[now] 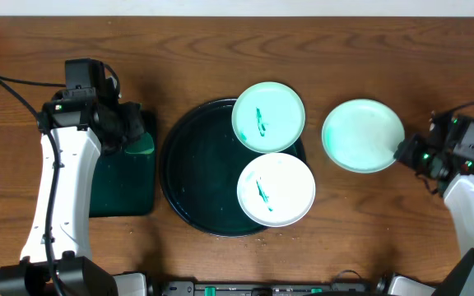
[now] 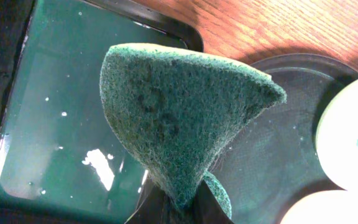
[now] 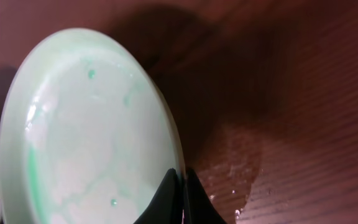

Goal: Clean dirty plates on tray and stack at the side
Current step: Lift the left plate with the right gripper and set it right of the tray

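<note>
Roughly a third of the job looks done. One mint plate (image 1: 362, 136) is held in the air off the round black tray (image 1: 196, 173), above the counter toward its right edge, and its middle shows no smear from above. The right wrist view does show faint watery green streaks on it. The right fingers (image 3: 166, 202) are clenched on that plate's rim at the side nearest the right edge. Two plates are left on the tray's right half, each with a green smear in the middle: a second mint plate (image 1: 268, 117) overhanging the far rim and a white plate (image 1: 276, 189) at the near rim, the two touching or nearly so. No stack exists yet. The left fingers (image 2: 160, 214) grasp a folded green scouring sponge (image 2: 179, 118) above the rectangular tray (image 2: 55, 112), which holds a film of water and sits toward the counter's left edge. Nothing blocks the sponge's way to the dirty plates, though their closeness probably leaves little room to grip one alone.
</note>
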`<action>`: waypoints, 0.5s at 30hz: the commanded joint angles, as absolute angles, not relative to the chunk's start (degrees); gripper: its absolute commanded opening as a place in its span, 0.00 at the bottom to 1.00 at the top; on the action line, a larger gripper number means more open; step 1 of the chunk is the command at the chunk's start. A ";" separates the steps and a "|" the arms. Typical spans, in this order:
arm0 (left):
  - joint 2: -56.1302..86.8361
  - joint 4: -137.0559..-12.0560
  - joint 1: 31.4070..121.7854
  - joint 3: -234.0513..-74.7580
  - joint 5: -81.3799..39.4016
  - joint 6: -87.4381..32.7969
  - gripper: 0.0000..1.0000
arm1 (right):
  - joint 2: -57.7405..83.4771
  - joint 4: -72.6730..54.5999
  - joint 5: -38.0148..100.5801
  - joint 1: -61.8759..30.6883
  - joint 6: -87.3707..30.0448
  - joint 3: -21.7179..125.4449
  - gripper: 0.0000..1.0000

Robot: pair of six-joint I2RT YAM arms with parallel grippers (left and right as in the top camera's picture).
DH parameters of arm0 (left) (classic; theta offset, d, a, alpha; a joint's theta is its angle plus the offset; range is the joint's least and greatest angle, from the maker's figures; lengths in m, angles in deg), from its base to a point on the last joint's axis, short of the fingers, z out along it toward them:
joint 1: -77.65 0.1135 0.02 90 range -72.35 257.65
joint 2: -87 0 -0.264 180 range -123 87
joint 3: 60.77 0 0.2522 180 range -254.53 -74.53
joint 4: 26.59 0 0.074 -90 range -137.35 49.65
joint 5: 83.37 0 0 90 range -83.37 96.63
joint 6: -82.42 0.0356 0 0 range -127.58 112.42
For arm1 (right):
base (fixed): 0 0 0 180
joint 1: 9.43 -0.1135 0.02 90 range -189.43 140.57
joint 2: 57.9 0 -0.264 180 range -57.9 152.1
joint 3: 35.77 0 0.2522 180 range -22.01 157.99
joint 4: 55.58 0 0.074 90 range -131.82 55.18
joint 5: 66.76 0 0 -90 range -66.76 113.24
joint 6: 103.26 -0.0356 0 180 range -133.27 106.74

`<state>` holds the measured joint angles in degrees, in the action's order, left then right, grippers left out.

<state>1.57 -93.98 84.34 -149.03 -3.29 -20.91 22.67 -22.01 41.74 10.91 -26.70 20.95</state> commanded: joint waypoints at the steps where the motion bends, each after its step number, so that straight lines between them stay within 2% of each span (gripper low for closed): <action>1: 1.24 -93.65 84.43 -148.87 -2.72 -20.99 0.07 | 22.37 -25.16 42.79 10.58 -27.40 17.08 0.01; 11: 1.24 -92.80 84.43 -148.85 -2.72 -20.99 0.07 | 23.22 -28.22 42.09 4.20 -27.94 14.30 0.05; 14: 1.24 -92.73 84.43 -148.85 -2.72 -20.99 0.07 | 23.22 -28.22 38.57 1.12 -29.43 14.61 0.13; 15: 1.24 -92.73 84.43 -148.85 -2.72 -20.99 0.07 | 23.22 -27.47 37.41 0.61 -30.00 15.00 0.20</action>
<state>1.57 -92.84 84.34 -149.03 -3.29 -20.91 22.74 -28.22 40.47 3.02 -27.70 14.28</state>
